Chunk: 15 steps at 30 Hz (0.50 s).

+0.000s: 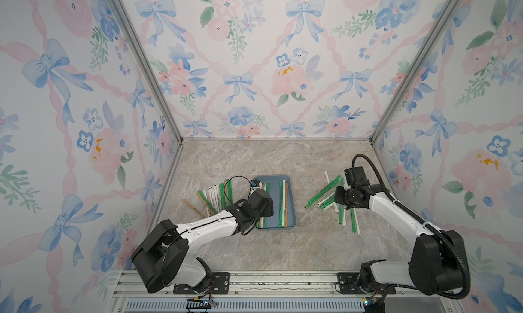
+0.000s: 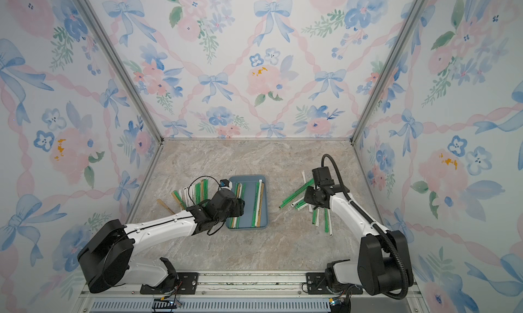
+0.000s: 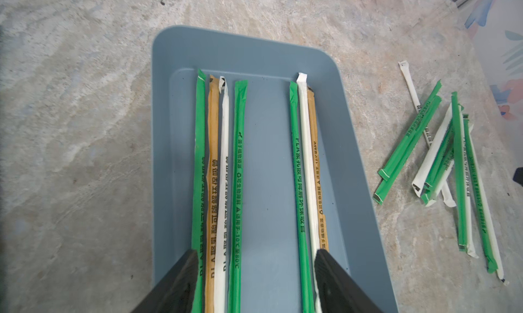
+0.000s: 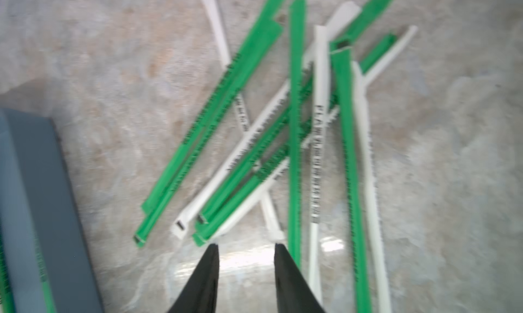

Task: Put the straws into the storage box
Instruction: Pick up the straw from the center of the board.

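Closest to the lens, the left pincer (image 3: 256,252) hangs released over the near end of the storage box (image 3: 160,133). Its black fingers are spread wide and clasp nothing.

Furthest left, a left heap (image 1: 212,197) of straws lies loose on the desk (image 1: 283,249) just beside the box, fanned roughly side by side. Green, white and tan ones show, perhaps eight, but the left arm covers their near ends, so I cannot give a firm count.

Inside the box, seven straws (image 3: 239,170) lie lengthwise on its floor. Four run along its left side: green, tan, white, green. Across a bare strip, three run along its right side: green, white, tan. That makes three green, two white and two tan stowed.

To the right of the box, apart from it, a right heap (image 3: 458,170) sprawls crossed over itself on the desk. It holds green and white ones only, about a dozen, and the overlaps prevent an exact count.

The right pincer (image 4: 246,245) hovers at that heap's near edge with its jaws parted and empty. It touches no straw, as far as the blurred wrist view shows.

I judge the job about a quarter done, with both heaps left to move.
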{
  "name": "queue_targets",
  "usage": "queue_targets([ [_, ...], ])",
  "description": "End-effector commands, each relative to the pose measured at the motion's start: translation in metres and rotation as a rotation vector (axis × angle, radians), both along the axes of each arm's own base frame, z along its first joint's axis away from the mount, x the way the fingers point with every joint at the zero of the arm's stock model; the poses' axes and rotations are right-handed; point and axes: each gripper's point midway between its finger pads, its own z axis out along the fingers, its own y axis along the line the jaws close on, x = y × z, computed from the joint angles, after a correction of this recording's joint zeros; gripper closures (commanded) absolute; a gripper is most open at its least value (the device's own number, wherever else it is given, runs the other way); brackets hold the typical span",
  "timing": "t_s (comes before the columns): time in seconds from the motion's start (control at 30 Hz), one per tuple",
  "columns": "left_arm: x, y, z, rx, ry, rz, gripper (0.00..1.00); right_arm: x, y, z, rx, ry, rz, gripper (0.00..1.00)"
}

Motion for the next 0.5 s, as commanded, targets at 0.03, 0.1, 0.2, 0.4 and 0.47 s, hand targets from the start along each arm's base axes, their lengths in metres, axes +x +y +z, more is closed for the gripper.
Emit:
queue_targets([
  [0.03,-0.002,0.004,-0.001,0.034,-0.018,-0.011,0.3,-0.021,-0.026,-0.017,-0.013,0.076,-0.016,0.66],
  [0.1,-0.002,0.004,-0.001,0.035,-0.02,-0.012,0.3,-0.023,-0.027,-0.024,-0.009,0.098,-0.014,0.67],
  [0.2,-0.002,0.003,0.0,0.034,-0.021,-0.019,0.3,-0.023,-0.028,-0.035,-0.016,0.127,-0.021,0.68],
  [0.4,-0.008,0.012,-0.009,0.052,-0.009,-0.011,0.3,-0.019,-0.033,-0.039,-0.033,0.139,-0.041,0.71],
  [0.47,-0.009,0.012,-0.01,0.054,-0.009,-0.012,0.3,-0.018,-0.035,-0.043,-0.038,0.158,-0.044,0.72],
])
